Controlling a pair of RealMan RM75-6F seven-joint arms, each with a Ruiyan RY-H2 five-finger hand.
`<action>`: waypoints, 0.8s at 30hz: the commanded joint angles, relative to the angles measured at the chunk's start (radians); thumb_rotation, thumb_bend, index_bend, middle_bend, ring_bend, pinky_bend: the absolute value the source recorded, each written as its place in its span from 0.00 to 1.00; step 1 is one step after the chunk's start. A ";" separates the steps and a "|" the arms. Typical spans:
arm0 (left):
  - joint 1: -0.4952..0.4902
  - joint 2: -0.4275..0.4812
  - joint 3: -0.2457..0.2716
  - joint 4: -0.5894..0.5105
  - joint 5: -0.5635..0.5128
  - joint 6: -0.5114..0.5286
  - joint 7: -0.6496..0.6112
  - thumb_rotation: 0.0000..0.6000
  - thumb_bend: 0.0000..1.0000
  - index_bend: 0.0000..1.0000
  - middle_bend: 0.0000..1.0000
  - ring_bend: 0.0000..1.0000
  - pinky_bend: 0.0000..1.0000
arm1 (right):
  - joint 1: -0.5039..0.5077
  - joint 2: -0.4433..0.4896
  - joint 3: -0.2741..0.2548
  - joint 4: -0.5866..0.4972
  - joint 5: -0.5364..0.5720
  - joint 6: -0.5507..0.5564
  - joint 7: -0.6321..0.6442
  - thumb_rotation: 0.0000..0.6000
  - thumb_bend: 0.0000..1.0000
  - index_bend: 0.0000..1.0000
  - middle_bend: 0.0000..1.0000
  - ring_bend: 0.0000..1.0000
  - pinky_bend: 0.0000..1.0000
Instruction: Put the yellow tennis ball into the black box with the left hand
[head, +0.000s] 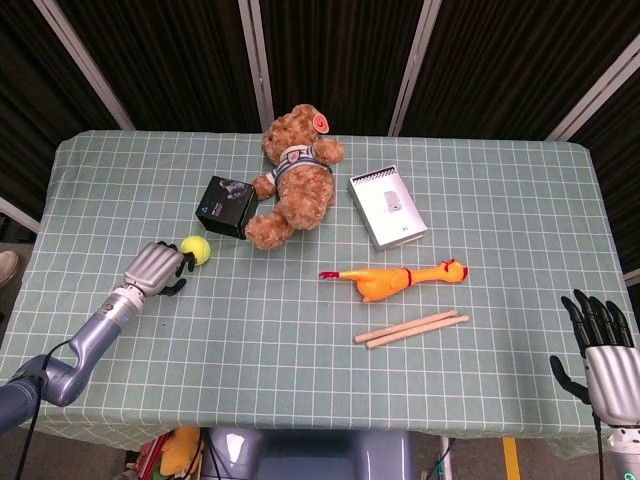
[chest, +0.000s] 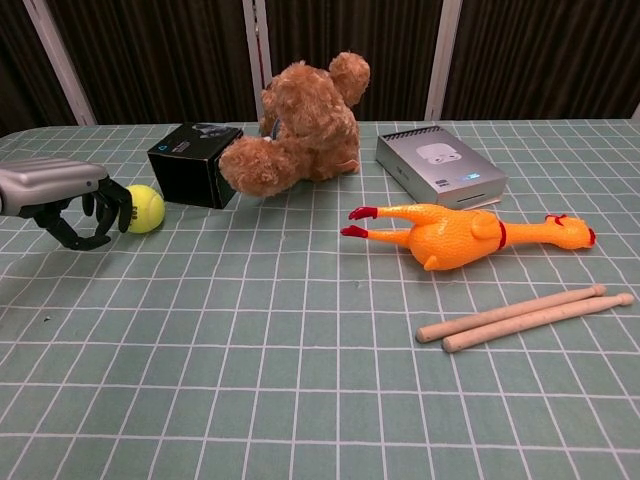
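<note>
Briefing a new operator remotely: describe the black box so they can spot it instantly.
Find the brown teddy bear at the far middle of the checked table. The black box lies against its paw, on the robot's left. It is the only dark item; the other box is silver-grey, across the bear.

Yellow tennis ball on the table, beside black box (closed).
</note>
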 joint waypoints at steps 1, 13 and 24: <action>-0.034 -0.028 -0.009 0.047 -0.007 -0.037 -0.015 1.00 0.39 0.46 0.56 0.38 0.36 | -0.004 0.002 -0.002 0.002 -0.004 0.006 0.006 1.00 0.38 0.00 0.00 0.00 0.00; -0.092 -0.051 -0.001 0.115 0.012 -0.058 -0.055 1.00 0.39 0.49 0.57 0.38 0.36 | -0.010 0.003 -0.006 0.006 -0.015 0.015 0.008 1.00 0.38 0.00 0.00 0.00 0.00; -0.129 -0.091 0.011 0.220 0.002 -0.117 -0.126 1.00 0.39 0.48 0.52 0.38 0.36 | -0.018 0.009 -0.004 0.002 -0.015 0.030 0.018 1.00 0.38 0.00 0.00 0.00 0.00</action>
